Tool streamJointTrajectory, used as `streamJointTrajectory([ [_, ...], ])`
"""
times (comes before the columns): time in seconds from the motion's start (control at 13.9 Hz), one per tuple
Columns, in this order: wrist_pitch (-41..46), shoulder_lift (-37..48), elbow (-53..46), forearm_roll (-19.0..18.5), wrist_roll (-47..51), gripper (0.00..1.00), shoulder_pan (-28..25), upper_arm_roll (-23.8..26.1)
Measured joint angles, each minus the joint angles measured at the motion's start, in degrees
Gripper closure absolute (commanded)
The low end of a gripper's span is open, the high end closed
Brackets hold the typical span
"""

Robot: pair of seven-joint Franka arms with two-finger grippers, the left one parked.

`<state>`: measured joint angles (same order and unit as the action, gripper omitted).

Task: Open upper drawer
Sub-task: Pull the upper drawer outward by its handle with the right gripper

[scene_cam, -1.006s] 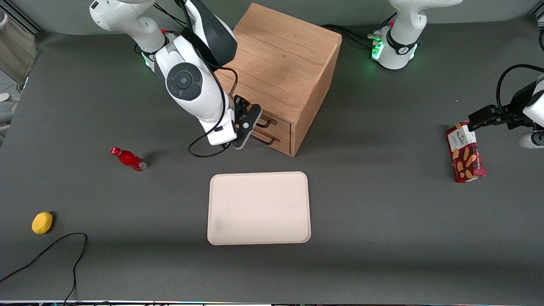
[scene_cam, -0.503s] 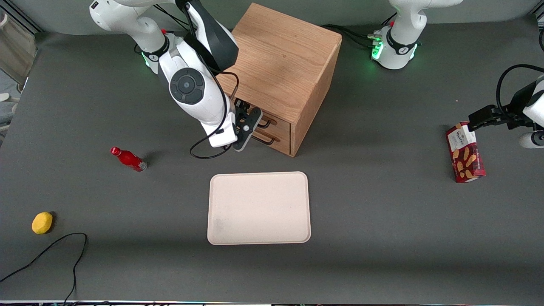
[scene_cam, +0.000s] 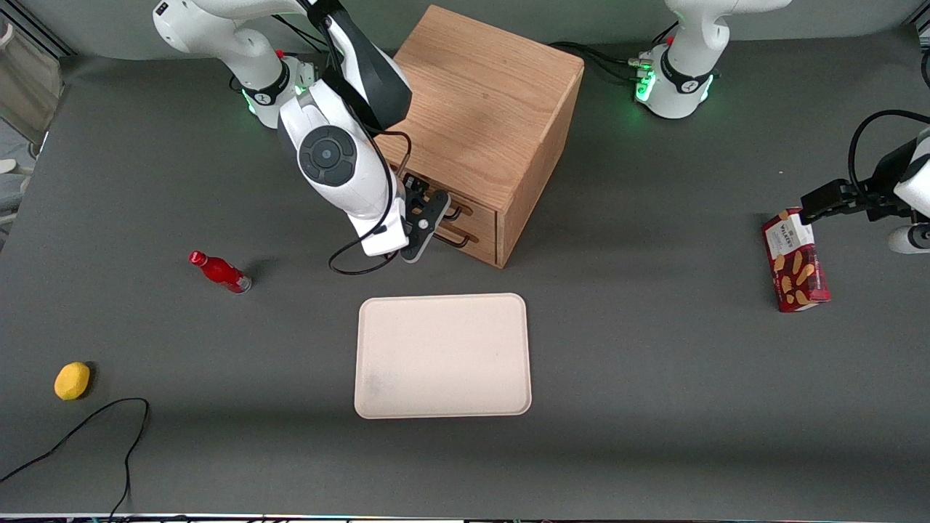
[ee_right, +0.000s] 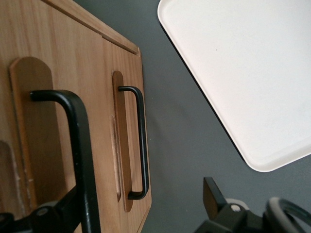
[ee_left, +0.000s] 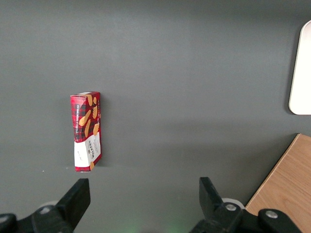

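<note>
We have our gripper [scene_cam: 434, 213] spread around the upper drawer's [scene_cam: 468, 209] handle [ee_right: 73, 145], not yet pinching; the drawer looks unpulled.

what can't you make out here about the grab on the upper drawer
- Front view: the end effector, open in front of the upper drawer, has its fingertips hidden by its own body.
- Right wrist view: the handle runs off the edge, so contact is unclear.
</note>
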<state>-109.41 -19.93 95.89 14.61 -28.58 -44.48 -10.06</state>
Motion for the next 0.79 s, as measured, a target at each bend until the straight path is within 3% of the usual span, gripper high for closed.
streamJointTrajectory([
  [0.79, -2.8, -0.4, 1.2, -0.5, -0.4, 0.0, 0.2, -0.2],
])
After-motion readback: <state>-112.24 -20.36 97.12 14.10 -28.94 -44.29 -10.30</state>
